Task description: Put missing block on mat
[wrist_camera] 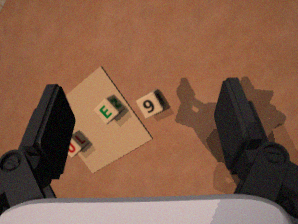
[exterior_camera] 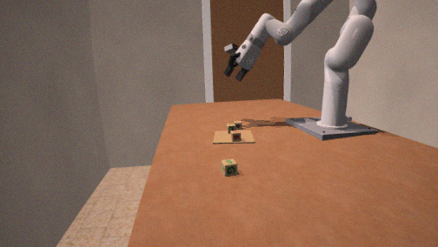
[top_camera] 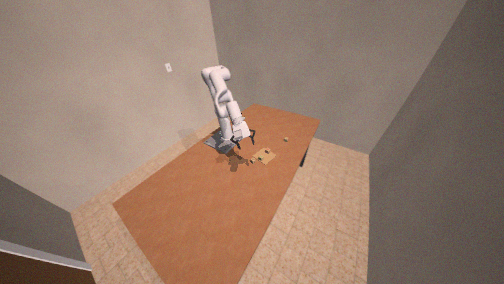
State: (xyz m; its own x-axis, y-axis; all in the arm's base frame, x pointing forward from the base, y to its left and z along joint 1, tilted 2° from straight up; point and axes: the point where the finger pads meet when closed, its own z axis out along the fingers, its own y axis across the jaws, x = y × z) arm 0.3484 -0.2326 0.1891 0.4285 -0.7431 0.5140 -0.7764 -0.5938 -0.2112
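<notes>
A tan mat (top_camera: 270, 158) (exterior_camera: 248, 140) (wrist_camera: 124, 140) lies on the table in front of the robot's base. On it are a block with a green E (wrist_camera: 107, 111) (exterior_camera: 231, 128) (top_camera: 260, 158) and a block with a red letter (wrist_camera: 76, 143) (exterior_camera: 235, 136) (top_camera: 266, 150), which my left finger partly hides in the wrist view. A block showing "9" (wrist_camera: 150, 104) (exterior_camera: 237, 124) (top_camera: 253, 160) lies just off the mat's edge, on the right as seen from the base. A fourth block with a green mark (exterior_camera: 228, 167) (top_camera: 286, 139) lies alone, farther from the base. My gripper (wrist_camera: 142, 99) (exterior_camera: 233, 75) (top_camera: 246, 142) is open and empty, high above the mat.
The robot's base plate (exterior_camera: 330, 128) (top_camera: 217, 141) stands near the mat. The brown table (exterior_camera: 304, 196) (top_camera: 200, 215) ends close beyond the mat, with a drop to the tiled floor (top_camera: 320, 220).
</notes>
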